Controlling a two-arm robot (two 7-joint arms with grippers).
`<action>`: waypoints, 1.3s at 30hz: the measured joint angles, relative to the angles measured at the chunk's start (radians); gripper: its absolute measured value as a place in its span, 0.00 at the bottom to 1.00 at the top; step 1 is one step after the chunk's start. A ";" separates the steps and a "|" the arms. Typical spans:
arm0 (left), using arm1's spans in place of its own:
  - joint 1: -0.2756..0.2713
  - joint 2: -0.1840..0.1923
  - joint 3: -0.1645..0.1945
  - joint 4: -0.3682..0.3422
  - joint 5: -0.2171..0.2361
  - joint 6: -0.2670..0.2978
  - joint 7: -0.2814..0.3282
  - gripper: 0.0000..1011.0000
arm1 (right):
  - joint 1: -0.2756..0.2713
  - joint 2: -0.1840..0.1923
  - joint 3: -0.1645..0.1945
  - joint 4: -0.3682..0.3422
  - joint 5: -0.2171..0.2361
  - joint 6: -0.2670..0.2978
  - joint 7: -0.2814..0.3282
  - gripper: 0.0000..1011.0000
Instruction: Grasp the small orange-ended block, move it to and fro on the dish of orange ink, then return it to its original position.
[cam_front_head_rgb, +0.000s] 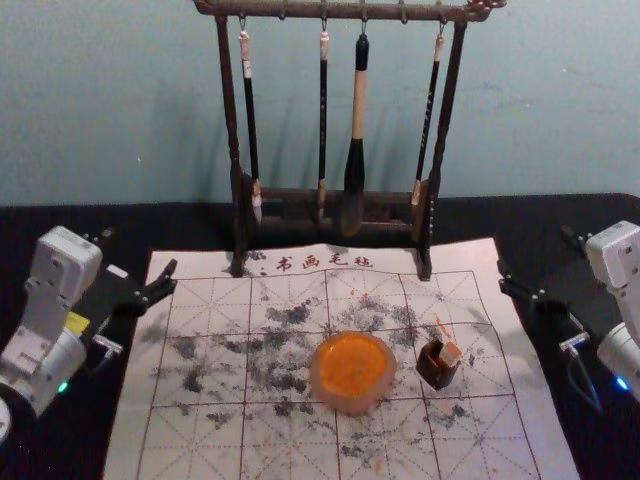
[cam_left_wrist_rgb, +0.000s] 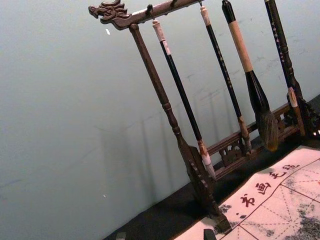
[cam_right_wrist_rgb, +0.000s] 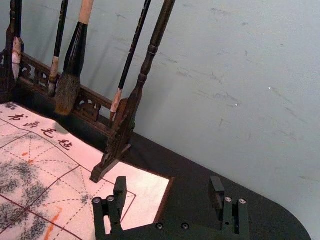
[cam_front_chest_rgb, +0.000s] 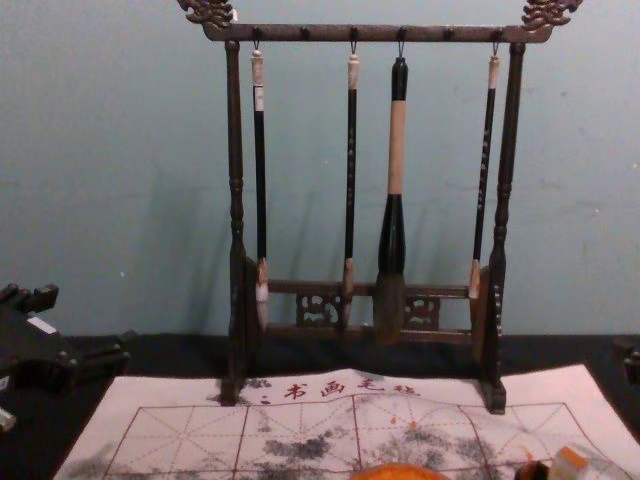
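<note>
In the head view, we see the small orange-ended block (cam_front_head_rgb: 450, 355) tilted at its dark brown holder (cam_front_head_rgb: 433, 371), probably for easy grasping, near the round orange ink dish (cam_front_head_rgb: 352, 368); the left gripper (cam_front_head_rgb: 140, 250) hangs aside, spread. In the right wrist view, our right gripper (cam_right_wrist_rgb: 168, 182) gapes, presumably to admit the block.

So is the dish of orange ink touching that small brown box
Apart: the head view shows a strip of mat between the dish and the box.

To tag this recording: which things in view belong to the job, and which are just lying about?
For the job:
- orange-ended block, leaning in the pot
- brown pot
- orange ink dish
- right gripper, probably, right of the mat

Just about:
- rack, four hanging brushes
- mat
- left gripper, left of the mat
</note>
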 joint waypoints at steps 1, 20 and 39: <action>0.000 0.000 0.000 0.000 0.000 0.000 0.000 0.99 | 0.000 0.000 0.000 0.000 0.000 0.000 0.000 0.99; 0.000 0.000 0.000 0.000 0.000 0.000 0.000 0.99 | 0.000 0.000 0.000 0.000 0.000 0.000 0.000 0.99; 0.000 0.000 0.000 0.000 0.000 0.000 0.000 0.99 | 0.000 0.000 0.000 0.000 0.000 0.000 0.000 0.99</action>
